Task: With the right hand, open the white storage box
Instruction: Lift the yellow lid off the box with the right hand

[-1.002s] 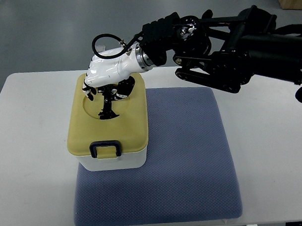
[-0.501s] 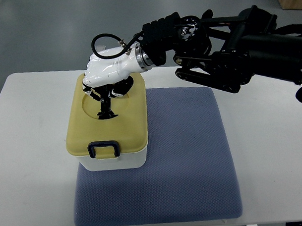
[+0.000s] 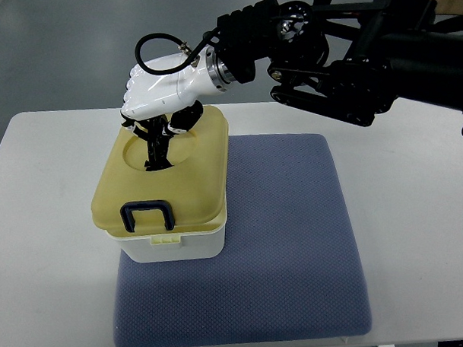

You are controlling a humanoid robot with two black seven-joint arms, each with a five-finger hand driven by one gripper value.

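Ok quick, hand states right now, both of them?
Right hand: closed on the black handle atop the yellow lid, lid lifting off the white storage box.
Left hand: not in view.

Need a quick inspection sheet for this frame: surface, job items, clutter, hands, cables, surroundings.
Surface: white table with a blue mat on it.
Job items: white box on the mat's left edge; its yellow lid is tilted, front edge raised; black latch flipped up.
Clutter: nothing seen.
Hands: right robot hand over the lid's rear, fingers curled on the black handle in the lid's round recess; left not in view.
Cables: black cable looping above the wrist.
Surroundings: grey floor.
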